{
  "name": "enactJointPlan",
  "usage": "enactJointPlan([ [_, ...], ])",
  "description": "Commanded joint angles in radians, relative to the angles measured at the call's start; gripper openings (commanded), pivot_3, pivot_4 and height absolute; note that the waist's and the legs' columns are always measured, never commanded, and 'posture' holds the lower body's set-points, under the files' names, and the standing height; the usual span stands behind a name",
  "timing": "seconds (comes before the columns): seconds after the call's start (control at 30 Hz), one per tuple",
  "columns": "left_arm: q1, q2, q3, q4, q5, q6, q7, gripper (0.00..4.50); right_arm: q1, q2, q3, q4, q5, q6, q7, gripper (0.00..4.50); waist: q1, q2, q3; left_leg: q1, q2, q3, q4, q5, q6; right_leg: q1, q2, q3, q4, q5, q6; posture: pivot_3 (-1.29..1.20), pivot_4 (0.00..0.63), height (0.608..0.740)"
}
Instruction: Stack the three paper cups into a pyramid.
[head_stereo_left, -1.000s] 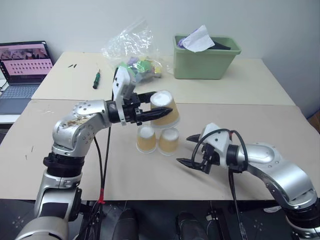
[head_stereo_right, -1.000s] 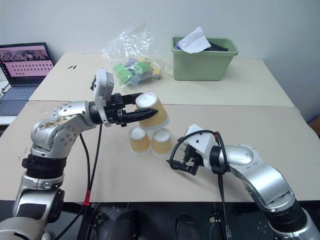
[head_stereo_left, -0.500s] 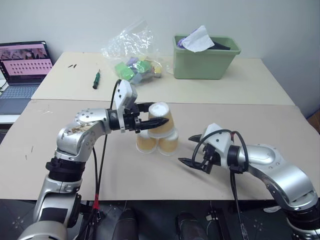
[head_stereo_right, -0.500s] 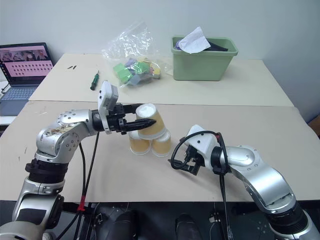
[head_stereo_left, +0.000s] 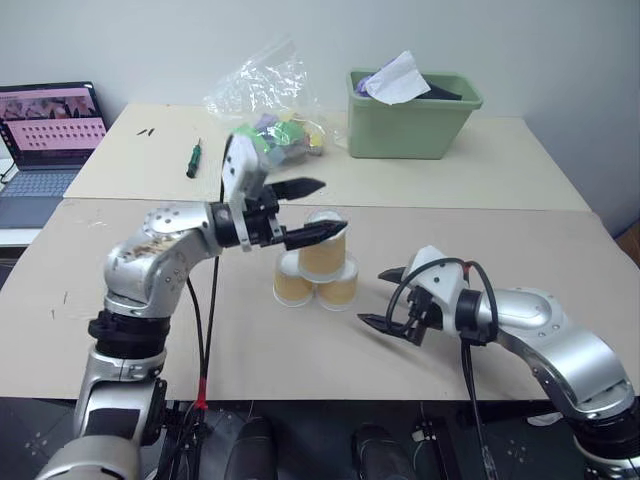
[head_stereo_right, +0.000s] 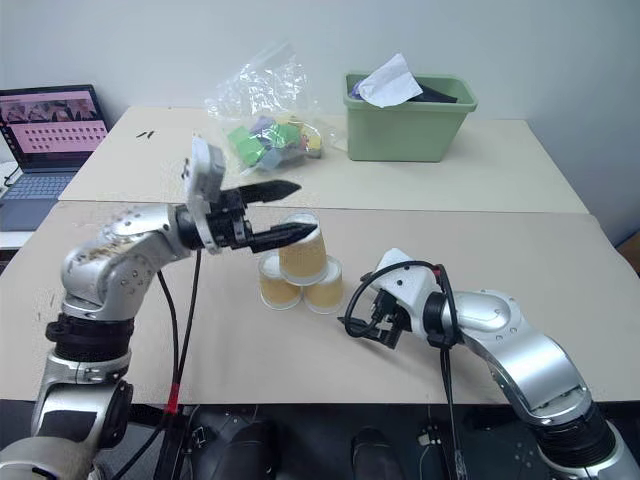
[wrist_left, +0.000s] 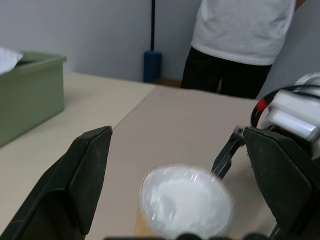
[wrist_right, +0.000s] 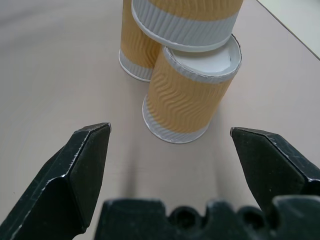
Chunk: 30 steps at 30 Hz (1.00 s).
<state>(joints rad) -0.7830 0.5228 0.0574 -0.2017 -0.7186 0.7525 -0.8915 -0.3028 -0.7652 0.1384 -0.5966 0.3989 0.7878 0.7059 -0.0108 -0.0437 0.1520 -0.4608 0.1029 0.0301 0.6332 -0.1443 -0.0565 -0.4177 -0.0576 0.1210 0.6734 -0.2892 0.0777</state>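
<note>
Above the pyramid (head_stereo_left: 318, 268), left hand (head_stereo_left: 305, 212) spread, near table (head_stereo_left: 300, 350) seam

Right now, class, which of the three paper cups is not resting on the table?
The top cup: it sits across the two base cups, which stand side by side on the table.

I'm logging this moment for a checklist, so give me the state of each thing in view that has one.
Top cup: upside down, resting on the two lower cups, released.
Left base cup: upside down on the table.
Right base cup: upside down on the table, beside the other.
Left gripper: open, above the top cup.
Right gripper: open, holding nothing.
Green bin: upright, holding crumpled paper.
Laptop: open, screen lit.
</note>
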Motion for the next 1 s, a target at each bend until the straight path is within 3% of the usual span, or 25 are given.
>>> enactJointPlan([
  [0.03,-0.094,0.013,0.132,-0.046,-0.157,0.110,0.092,4.44,-0.020,0.005,-0.008,0.000,-0.010,-0.040,0.014,4.50,-0.001,0.000,0.000,0.000,0.000,0.000,0.000,0.000,0.000,0.000,0.000,0.000,0.000,0.000,0.000,0.00,0.150,0.692],
  [0.13,-0.113,-0.011,0.240,0.018,-0.161,0.136,0.286,4.44,-0.026,0.010,-0.003,0.012,-0.016,-0.049,0.020,4.50,-0.004,0.000,0.000,0.000,0.000,0.000,0.000,0.000,0.000,0.000,0.000,0.000,0.000,0.000,0.000,0.00,0.150,0.692],
  [0.33,-0.020,-0.010,0.348,0.134,0.121,-0.059,0.646,4.44,-0.023,0.024,-0.047,0.088,-0.042,-0.054,-0.019,4.50,-0.005,0.000,0.000,0.004,0.000,-0.001,0.000,0.000,0.000,0.004,0.000,0.000,0.000,0.000,0.000,0.00,0.150,0.692],
  [0.47,0.258,-0.021,0.473,0.184,0.323,-0.220,0.855,4.44,0.016,-0.084,-0.178,0.319,-0.141,-0.114,-0.062,4.50,-0.001,0.001,0.000,0.003,-0.001,0.000,0.000,0.000,0.000,0.005,-0.001,0.000,-0.002,0.000,0.000,0.00,0.150,0.692],
  [0.53,0.325,-0.040,0.500,0.189,0.339,-0.260,0.888,4.44,0.007,-0.102,-0.178,0.397,-0.186,-0.150,-0.090,4.50,0.002,-0.002,0.001,0.003,-0.003,0.001,-0.001,0.000,0.000,0.004,-0.003,0.001,-0.003,0.000,0.000,0.00,0.150,0.692],
  [0.63,0.425,-0.089,0.551,0.246,0.370,-0.359,0.930,4.44,-0.089,-0.047,-0.125,0.590,-0.338,-0.199,-0.267,4.50,0.009,-0.008,0.002,0.002,-0.001,0.000,0.000,0.000,-0.001,0.001,-0.001,-0.001,0.000,0.001,-0.001,0.00,0.150,0.692],
  [0.77,0.510,-0.144,0.581,0.318,0.398,-0.457,0.964,4.44,-0.206,0.155,-0.214,0.788,-0.407,-0.237,-0.583,4.50,0.007,-0.008,0.001,0.002,-0.001,0.000,0.000,0.006,-0.004,0.000,-0.001,0.000,0.000,0.006,-0.001,0.00,0.150,0.692],
  [0.9,0.547,-0.172,0.580,0.322,0.392,-0.502,0.972,4.44,-0.241,0.266,-0.296,0.864,-0.381,-0.300,-0.694,4.50,0.013,-0.008,0.001,0.000,-0.001,0.000,-0.001,0.007,-0.005,-0.001,-0.001,0.000,0.000,0.006,0.000,0.00,0.150,0.692],
  [1.0,0.571,-0.185,0.576,0.317,0.402,-0.539,0.983,4.44,-0.256,0.291,-0.311,0.914,-0.393,-0.357,-0.729,4.50,0.015,-0.008,0.001,-0.001,-0.001,0.000,-0.002,0.007,-0.005,-0.002,-0.001,0.000,0.001,0.006,0.000,0.00,0.150,0.692],
])
